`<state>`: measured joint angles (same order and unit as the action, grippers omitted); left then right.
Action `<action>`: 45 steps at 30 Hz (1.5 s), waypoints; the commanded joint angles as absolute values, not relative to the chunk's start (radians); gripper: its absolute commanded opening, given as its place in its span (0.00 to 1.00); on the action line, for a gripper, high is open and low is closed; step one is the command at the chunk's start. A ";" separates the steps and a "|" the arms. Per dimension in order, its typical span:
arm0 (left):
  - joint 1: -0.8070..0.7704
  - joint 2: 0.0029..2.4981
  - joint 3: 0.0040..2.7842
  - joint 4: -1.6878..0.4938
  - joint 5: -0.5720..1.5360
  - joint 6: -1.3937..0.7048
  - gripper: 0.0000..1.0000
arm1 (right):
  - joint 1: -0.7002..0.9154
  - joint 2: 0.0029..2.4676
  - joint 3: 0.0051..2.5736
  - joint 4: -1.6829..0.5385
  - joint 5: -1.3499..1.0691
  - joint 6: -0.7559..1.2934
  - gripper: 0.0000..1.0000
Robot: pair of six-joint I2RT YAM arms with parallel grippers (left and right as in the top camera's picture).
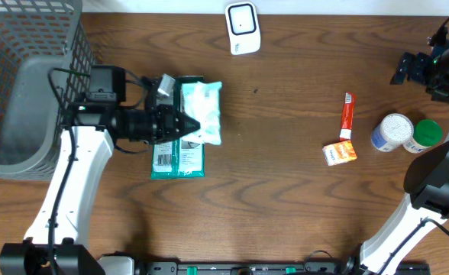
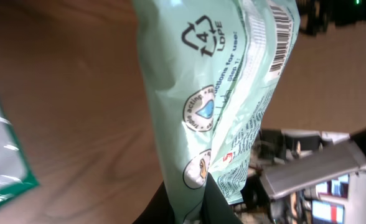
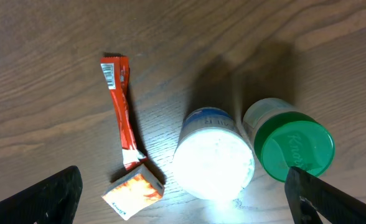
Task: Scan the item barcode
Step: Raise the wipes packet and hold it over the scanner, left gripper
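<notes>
My left gripper [image 1: 188,126] is shut on a pale green wipes pack [image 1: 203,111], held above the table at centre left. In the left wrist view the pack [image 2: 214,93] rises from between my black fingers [image 2: 220,208], and its barcode [image 2: 282,37] shows at the pack's far top edge. The white scanner [image 1: 243,28] stands at the table's back edge, apart from the pack. My right gripper [image 1: 409,69] hovers open at the far right; in its wrist view the right gripper [image 3: 186,205] has wide-spread jaws above a white-lidded jar [image 3: 213,163], holding nothing.
A second green pack [image 1: 177,158] with a barcode lies flat under the held one. A grey basket [image 1: 26,84] fills the back left corner. At the right lie a red sachet [image 1: 347,114], a small orange box [image 1: 339,153], the white-lidded jar [image 1: 392,131] and a green-capped bottle [image 1: 425,135].
</notes>
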<state>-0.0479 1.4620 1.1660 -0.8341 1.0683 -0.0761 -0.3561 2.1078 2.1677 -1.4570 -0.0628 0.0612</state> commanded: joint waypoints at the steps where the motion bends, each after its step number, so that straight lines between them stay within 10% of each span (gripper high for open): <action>1: -0.103 1.434 1.178 -0.853 1.106 -0.092 0.07 | -0.356 2.088 2.179 -1.458 -0.060 0.074 0.99; 24: -0.155 1.434 1.178 -0.870 0.964 -0.145 0.07 | -0.356 2.088 2.179 -1.458 -0.060 0.074 0.99; 45: -0.353 1.728 2.076 -0.897 0.020 -0.119 0.07 | -0.356 2.088 2.179 -1.458 -0.060 0.074 0.99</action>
